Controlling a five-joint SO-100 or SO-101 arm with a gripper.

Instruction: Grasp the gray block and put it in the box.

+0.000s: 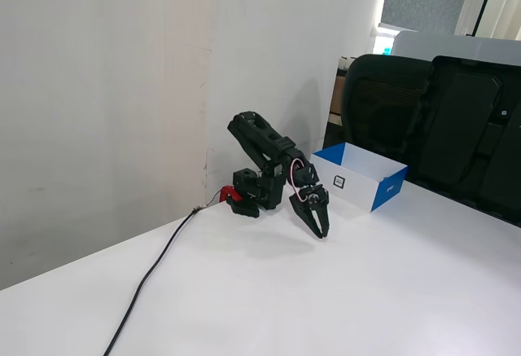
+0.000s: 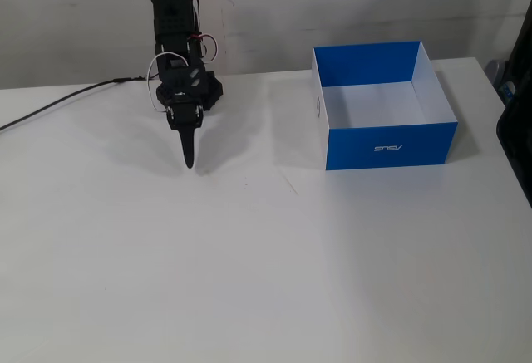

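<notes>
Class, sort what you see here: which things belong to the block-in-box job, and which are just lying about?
Job:
- box, seemingly empty
- gripper, holding nothing
- gray block: not visible in either view

Lying about:
- cable
- chair
- black case

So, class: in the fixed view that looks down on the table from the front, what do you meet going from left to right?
Black cable → gripper, pointing down at the table → the box, blue and white. No gray block shows in this view.
</notes>
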